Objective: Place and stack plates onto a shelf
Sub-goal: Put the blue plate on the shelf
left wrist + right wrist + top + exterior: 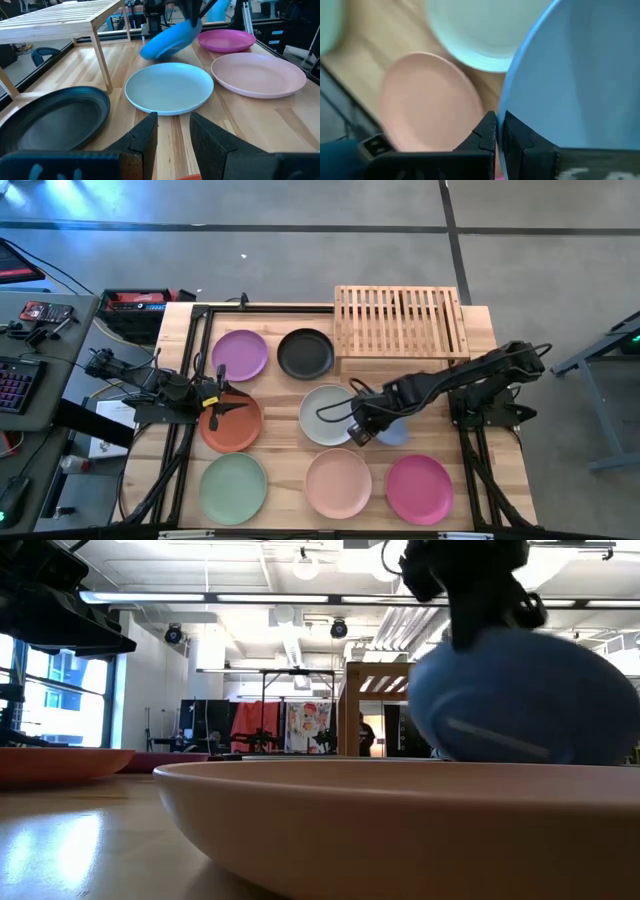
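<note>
My right gripper point(362, 430) is shut on the blue plate point(393, 432), which is tilted over the table between the off-white plate point(326, 414) and the magenta plate point(419, 488). It also shows in the left wrist view point(170, 40) and the low view point(520, 700). My left gripper point(226, 404) is open and empty over the rust-orange plate point(230, 425). The purple point(240, 355), black point(305, 353), mint green point(233, 487) and peach-pink point(338, 483) plates lie flat on the table. The slatted shelf point(400, 322) stands at the far edge with nothing on it. My right gripper pinches the blue plate's rim point(507, 107) between its two fingers, one on each face. The fingers come from above, slanting toward the table's left. The plate is steeply tilted and hangs below the gripper, lifted off the table in the left wrist view.
The shelf's thin legs point(102, 60) stand just right of the black plate point(50, 117). Black frame rails point(185, 370) run along the table's left and right edges. Bare wood lies between the plates.
</note>
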You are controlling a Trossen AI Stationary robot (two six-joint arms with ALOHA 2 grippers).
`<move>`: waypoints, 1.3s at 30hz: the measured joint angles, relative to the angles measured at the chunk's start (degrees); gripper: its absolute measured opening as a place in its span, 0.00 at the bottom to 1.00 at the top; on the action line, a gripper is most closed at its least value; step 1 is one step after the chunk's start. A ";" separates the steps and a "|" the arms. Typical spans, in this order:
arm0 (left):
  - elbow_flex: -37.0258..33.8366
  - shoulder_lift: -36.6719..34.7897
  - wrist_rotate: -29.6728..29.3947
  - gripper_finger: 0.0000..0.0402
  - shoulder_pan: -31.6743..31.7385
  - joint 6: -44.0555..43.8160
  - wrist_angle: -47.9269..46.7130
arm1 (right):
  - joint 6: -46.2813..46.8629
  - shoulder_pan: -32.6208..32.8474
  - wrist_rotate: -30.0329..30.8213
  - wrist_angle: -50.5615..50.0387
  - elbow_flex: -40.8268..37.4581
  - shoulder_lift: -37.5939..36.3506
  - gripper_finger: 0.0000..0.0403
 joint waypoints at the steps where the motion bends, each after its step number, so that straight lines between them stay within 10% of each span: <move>1: 0.00 0.01 0.00 0.25 0.01 0.00 0.00 | -0.77 0.00 -0.02 -0.03 1.14 0.00 0.00; 39: 0.01 0.01 -1.04 0.25 0.01 -18.14 15.90 | -30.86 -8.03 12.39 -9.59 35.29 -0.09 0.00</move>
